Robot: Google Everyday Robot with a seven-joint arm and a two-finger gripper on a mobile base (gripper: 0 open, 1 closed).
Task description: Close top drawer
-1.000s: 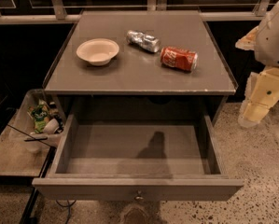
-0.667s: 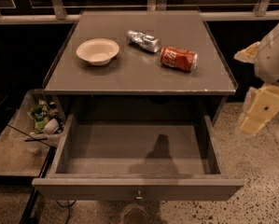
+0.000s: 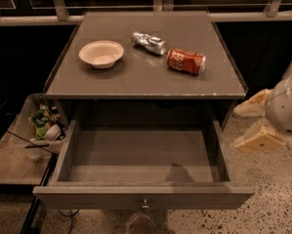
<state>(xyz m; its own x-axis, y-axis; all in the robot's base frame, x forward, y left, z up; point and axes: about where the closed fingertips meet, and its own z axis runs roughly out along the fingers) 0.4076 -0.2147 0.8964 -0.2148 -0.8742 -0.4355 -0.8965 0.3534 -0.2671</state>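
The top drawer point(image 3: 87, 197) is pulled far out of the grey-brown cabinet, and its inside is bare. Its flat front faces the bottom of the camera view, with a small metal knob point(image 3: 144, 204) at its centre. The lower drawers are hidden beneath it. My gripper point(image 3: 257, 139) hangs at the right edge of the view, beside the drawer's right wall and apart from it. It sits to the right of the cabinet, below the level of the cabinet top, and holds nothing that I can see.
On the cabinet top point(image 3: 135, 77) stand a white bowl point(image 3: 101, 53), a crushed silver can point(image 3: 149, 42) and a red can lying on its side point(image 3: 186, 61). A tray with litter point(image 3: 18, 155) sits low on the left. Speckled floor point(image 3: 277, 194) lies to the right.
My arm and gripper have moved down. The drawer and the things on top have not moved.
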